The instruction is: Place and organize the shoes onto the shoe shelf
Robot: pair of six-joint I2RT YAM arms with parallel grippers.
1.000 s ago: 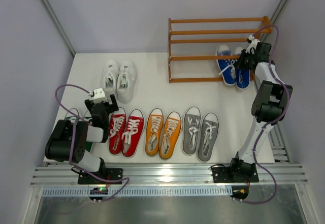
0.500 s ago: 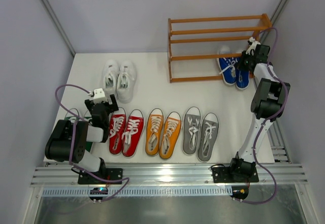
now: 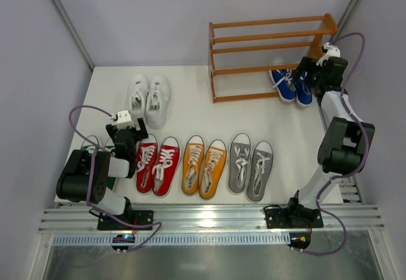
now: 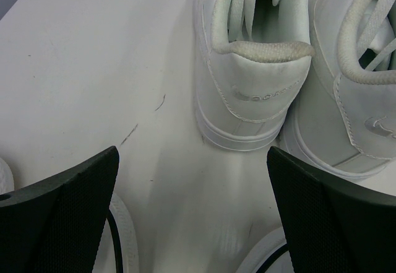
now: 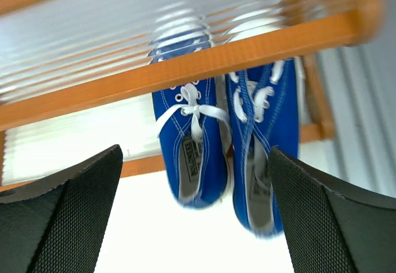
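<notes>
The orange-brown shoe shelf (image 3: pixel 273 58) stands at the back right. A blue pair of shoes (image 3: pixel 290 84) lies at the right end of its lowest tier, toes in and heels sticking out over the front slat. My right gripper (image 3: pixel 315 75) is open just in front of those heels, holding nothing. In the right wrist view the blue pair (image 5: pixel 192 155) sits between the wide-apart fingers of that gripper (image 5: pixel 195 152), under a shelf slat (image 5: pixel 185 69). My left gripper (image 3: pixel 130 127) is open in front of the white pair (image 3: pixel 148 99). The white heel (image 4: pixel 253 93) lies just beyond that gripper (image 4: pixel 192 155).
Red (image 3: pixel 157 164), orange (image 3: pixel 203 167) and grey (image 3: pixel 250 166) pairs lie in a row along the near side. A green pair (image 3: pixel 93 143) is mostly hidden under the left arm. Walls close in on the left, back and right.
My right gripper has opened and let go of the blue pair, then drawn back to the right. The blue shoes now sit further in on the lowest tier. The left arm has not moved.
</notes>
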